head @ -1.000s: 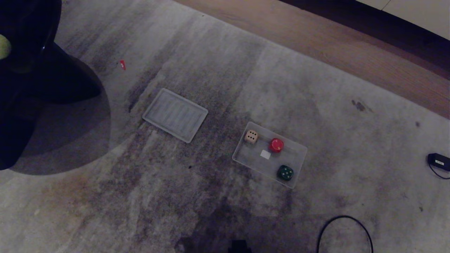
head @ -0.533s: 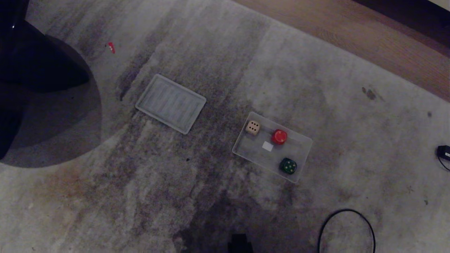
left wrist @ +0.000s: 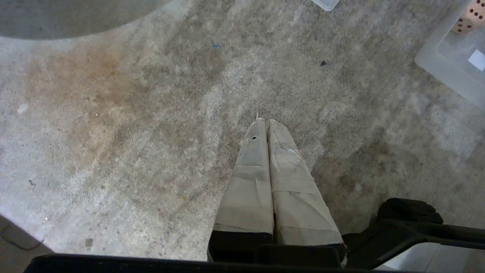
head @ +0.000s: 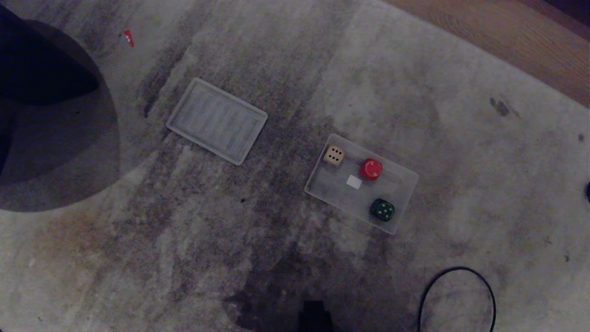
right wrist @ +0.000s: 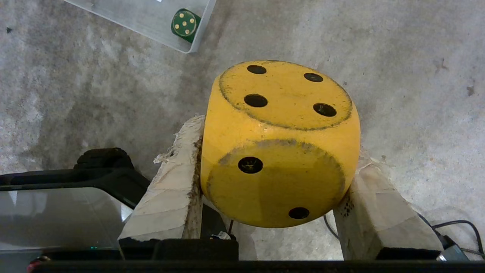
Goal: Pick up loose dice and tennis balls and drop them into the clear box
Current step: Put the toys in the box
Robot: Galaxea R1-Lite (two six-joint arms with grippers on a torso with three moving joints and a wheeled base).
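Clearly the carry-and-drop step is in hand: the right gripper is clamped on the yellow die, its padded fingers pressed to two opposite sides, the die held above bare carpet. The left gripper hangs over the carpet with its fingers pressed together, empty and idle. Neither arm shows in the head view.

The clear box lies right of centre on the carpet, already holding a beige die at its far-left corner, a red die beside that and a dark green die at the near-right end, with a small white tag on its floor. The next move, I judge, calls for bringing the held die over an open stretch of the box (the near-left part looks free) before parting the fingers.

A ribbed clear lid lies flat, well apart to the left. A black cable loop lies near, right of the box, and could snag the base. No tennis ball is visible.
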